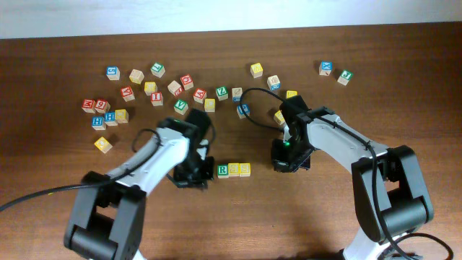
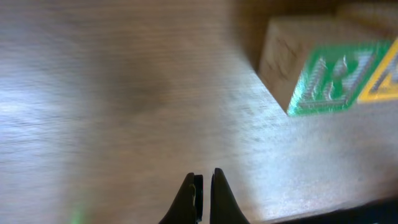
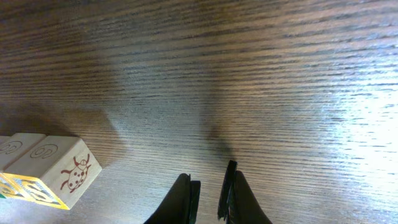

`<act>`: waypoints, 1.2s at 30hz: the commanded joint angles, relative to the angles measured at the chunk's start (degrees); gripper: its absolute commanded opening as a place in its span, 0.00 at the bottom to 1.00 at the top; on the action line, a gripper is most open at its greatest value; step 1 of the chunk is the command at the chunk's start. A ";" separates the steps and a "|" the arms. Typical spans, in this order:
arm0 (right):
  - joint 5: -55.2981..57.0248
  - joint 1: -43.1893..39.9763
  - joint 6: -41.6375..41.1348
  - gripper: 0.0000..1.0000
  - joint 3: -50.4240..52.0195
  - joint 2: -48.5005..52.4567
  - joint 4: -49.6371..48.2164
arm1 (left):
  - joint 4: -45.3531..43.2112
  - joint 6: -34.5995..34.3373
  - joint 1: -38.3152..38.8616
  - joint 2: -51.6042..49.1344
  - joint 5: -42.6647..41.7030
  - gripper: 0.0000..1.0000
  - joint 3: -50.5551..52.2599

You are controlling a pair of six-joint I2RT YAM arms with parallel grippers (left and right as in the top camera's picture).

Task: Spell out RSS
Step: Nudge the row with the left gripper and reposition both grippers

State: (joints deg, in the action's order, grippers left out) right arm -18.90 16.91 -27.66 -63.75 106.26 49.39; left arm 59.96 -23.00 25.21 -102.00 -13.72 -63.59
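You see left gripper (image 2: 202, 186) low, fingers pressed together | right gripper (image 3: 208, 193) low, narrowly spread, holding nothing | row: one R cube (image 1: 223, 170), two S cubes (image 1: 240, 170)

Both arms are built of pale grey, rounded shell links joined by chunky black joint housings. A thin black cable loops out over the right arm, and another trails off from the left arm's forearm. A small green light glows on the right arm's wrist block. The left tool (image 2: 203, 198) and the right tool (image 3: 208, 200) end in slim, black, tapering fingers.
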 commanded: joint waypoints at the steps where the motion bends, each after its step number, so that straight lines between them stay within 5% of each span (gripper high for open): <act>1: 2.03 -0.74 1.33 0.11 -0.22 -0.02 -0.09 | -4.90 -8.00 5.79 0.92 -0.63 0.00 4.37; 6: 2.03 -1.29 1.95 0.10 -0.22 -0.02 -0.09 | -12.92 -13.99 10.62 0.81 4.76 0.00 7.13; 14: 4.59 -1.29 1.95 0.10 -0.22 -0.02 -0.33 | -18.43 -14.10 14.12 0.76 14.73 0.00 7.34; 36: -1.88 -1.18 5.27 0.10 -0.17 -0.02 4.76 | -18.73 -14.08 14.12 2.25 12.13 0.00 6.60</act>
State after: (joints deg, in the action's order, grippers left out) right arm -15.09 16.05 -26.33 -63.75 106.26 52.84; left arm 38.52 -36.32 39.33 -101.47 0.64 -56.77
